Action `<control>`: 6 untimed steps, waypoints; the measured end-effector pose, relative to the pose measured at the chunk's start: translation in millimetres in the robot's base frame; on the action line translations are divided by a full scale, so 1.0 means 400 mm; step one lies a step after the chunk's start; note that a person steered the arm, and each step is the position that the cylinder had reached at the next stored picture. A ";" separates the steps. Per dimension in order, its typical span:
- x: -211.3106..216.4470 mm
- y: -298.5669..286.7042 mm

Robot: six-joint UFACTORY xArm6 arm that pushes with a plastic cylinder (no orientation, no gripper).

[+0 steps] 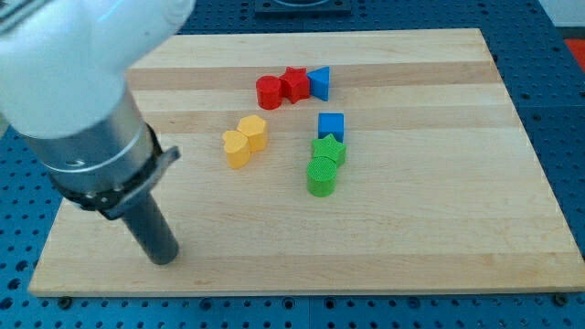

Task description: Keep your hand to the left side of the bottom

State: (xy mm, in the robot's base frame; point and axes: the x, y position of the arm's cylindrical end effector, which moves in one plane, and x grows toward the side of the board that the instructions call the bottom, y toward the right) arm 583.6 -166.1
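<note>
My tip (164, 259) rests on the wooden board (439, 228) near its bottom left corner, well away from all the blocks. The nearest blocks are two yellow ones, a heart-like yellow block (237, 148) and a yellow hexagon (253, 132), up and to the right of the tip. A red cylinder (269, 91), a red star (294, 84) and a blue triangle (319, 82) sit in a row near the view's top. A blue cube (331, 125), a green star (328, 149) and a green cylinder (322, 175) form a column at the centre.
The arm's white and grey body (82, 100) covers the board's upper left corner. A blue perforated table (562, 110) surrounds the board.
</note>
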 end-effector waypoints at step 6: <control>0.000 -0.169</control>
